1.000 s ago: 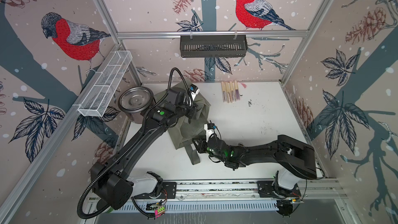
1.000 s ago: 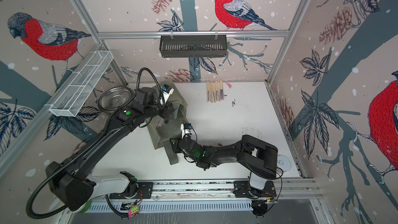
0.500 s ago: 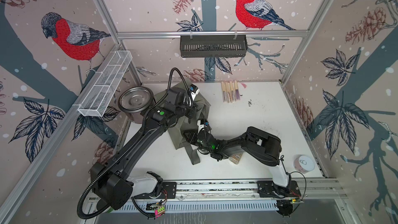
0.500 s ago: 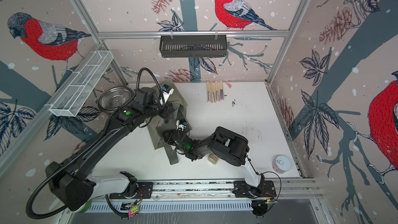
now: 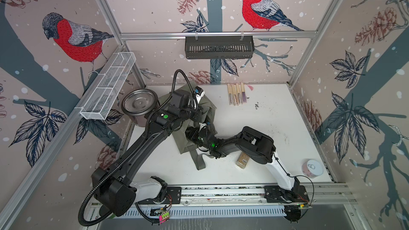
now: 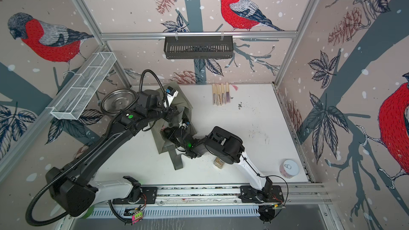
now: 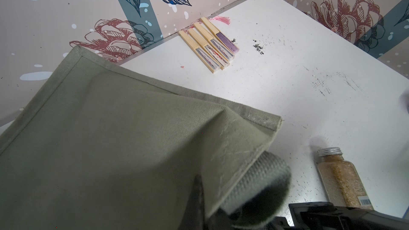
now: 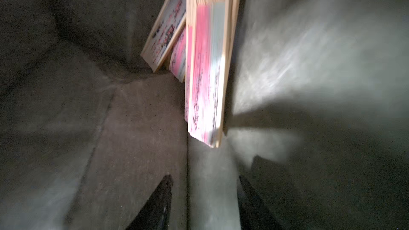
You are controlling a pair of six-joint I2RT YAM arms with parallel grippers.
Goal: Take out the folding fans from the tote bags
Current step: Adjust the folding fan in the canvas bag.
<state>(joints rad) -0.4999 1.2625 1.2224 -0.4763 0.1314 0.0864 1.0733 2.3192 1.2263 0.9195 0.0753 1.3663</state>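
With my left pincer (image 7: 212,202) clamped on the rim of the limp tote bag (image 7: 110,140) toward the far-left corner of the table (image 7: 309,74), my right pincer (image 8: 204,195) gapes empty inside it, just short of the folding fans (image 8: 205,74), which I judge light, stiff and slick, best pinched across their flat bamboo guards.

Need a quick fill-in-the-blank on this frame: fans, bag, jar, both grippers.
1. ___ fans lie in a row on the table.
2. The left gripper is ___ on the bag.
3. The right gripper, inside the bag, has its jaws ___.
4. The jar lies on its ___.
Missing words: four; shut; open; side.
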